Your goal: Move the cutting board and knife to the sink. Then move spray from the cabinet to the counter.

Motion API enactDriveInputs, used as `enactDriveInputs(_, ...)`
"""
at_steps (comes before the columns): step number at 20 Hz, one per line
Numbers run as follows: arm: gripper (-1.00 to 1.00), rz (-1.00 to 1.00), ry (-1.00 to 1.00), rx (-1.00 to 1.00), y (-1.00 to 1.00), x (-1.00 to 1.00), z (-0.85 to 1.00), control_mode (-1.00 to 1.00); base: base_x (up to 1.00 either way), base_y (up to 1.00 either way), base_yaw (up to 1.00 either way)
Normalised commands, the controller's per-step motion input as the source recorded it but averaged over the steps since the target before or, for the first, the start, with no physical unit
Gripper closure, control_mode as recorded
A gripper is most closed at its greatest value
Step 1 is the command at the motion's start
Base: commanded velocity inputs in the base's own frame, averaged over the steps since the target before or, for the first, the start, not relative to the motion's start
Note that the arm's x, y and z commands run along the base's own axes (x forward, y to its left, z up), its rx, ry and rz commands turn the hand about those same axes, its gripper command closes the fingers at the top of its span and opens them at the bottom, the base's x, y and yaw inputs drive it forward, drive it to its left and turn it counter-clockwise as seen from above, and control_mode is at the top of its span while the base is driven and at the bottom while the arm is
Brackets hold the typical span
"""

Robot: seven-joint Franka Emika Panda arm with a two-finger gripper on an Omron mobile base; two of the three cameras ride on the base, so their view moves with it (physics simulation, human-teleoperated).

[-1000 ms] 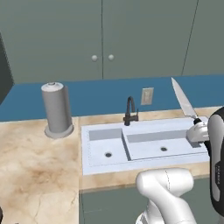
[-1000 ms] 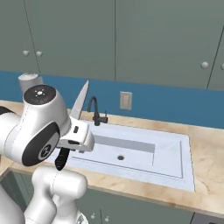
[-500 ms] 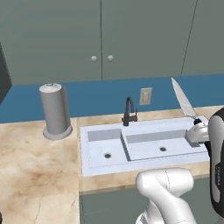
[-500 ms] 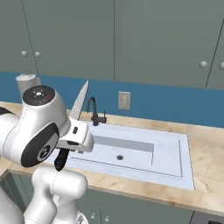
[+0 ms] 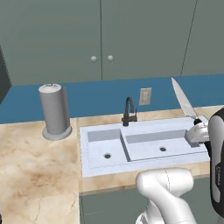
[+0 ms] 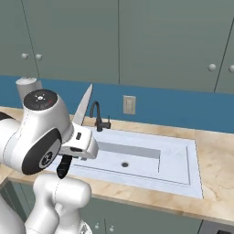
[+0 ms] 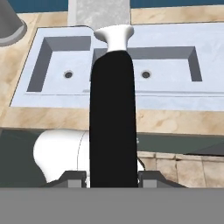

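Nothing has moved: the two-finger gripper (image 7: pixel 109 177) stays clenched on the black-handled silver knife (image 6: pixel 82 107), which next needs lowering into the pale grey-white sink (image 5: pixel 144 144)

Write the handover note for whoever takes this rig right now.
Gripper: shut on the knife; its fingers clamp the black handle, blade pointing up.
Knife: held in the air in front of the sink's middle, not in it yet.
Sink: both basins bare, faucet at the back rim.
Counter: a grey cylinder stands left of the sink.
Done: knife picked up.
Left: put the knife in the sink, then the board, then the spray.
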Motion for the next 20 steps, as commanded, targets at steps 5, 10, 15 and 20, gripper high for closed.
enactDriveInputs(5, 1.00, 0.00, 0.00, 0.00, 0.00, 0.00, 0.00, 1.00, 0.42, 0.00, 0.00)
enactDriveInputs(10, 1.00, 0.00, 0.00, 0.00, 0.00, 0.00, 0.00, 1.00, 0.14, 0.00, 0.00)
enactDriveInputs(15, 1.00, 0.00, 0.00, 0.00, 0.00, 0.00, 0.00, 1.00, 0.00, 0.00, 0.00)
enactDriveInputs(20, 1.00, 0.00, 0.00, 0.00, 0.00, 0.00, 0.00, 1.00, 0.00, 0.00, 0.00)
